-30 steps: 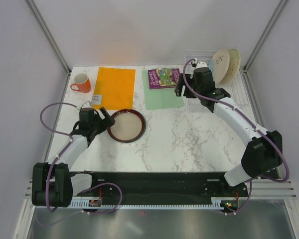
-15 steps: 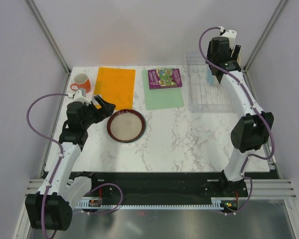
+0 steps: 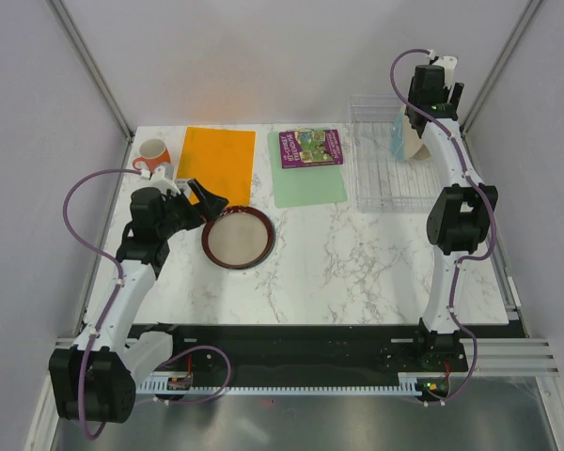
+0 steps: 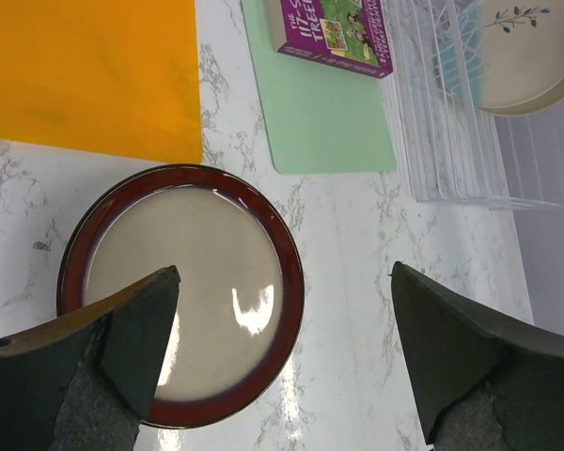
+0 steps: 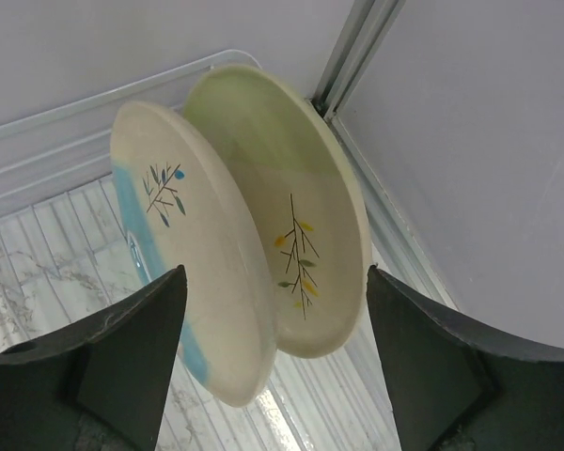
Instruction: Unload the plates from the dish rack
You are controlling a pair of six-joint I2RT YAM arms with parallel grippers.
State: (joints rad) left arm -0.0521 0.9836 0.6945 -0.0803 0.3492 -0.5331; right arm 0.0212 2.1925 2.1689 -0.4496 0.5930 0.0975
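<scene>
The maroon-rimmed cream plate (image 3: 238, 237) lies flat on the marble table, also in the left wrist view (image 4: 183, 291). My left gripper (image 3: 208, 201) is open and empty, well above the plate's back-left edge (image 4: 284, 272). The clear dish rack (image 3: 381, 178) stands at the back right. Two plates stand upright in it: a cream-and-light-blue plate with a leaf sprig (image 5: 183, 272) and a cream plate with a yellow-leaf sprig (image 5: 305, 216). My right gripper (image 3: 430, 94) is open above them, a finger on either side of the pair (image 5: 275, 272), touching neither.
An orange mug (image 3: 152, 156) stands at the back left. An orange mat (image 3: 218, 164) and a green mat (image 3: 307, 178) lie flat behind the maroon plate, with a purple book (image 3: 311, 147) on the green mat. A frame post (image 5: 357, 47) rises just behind the rack.
My right arm has moved from over the rack's front to over its back end, above the two plates. My left gripper has lifted and shifted slightly right toward the maroon plate.
</scene>
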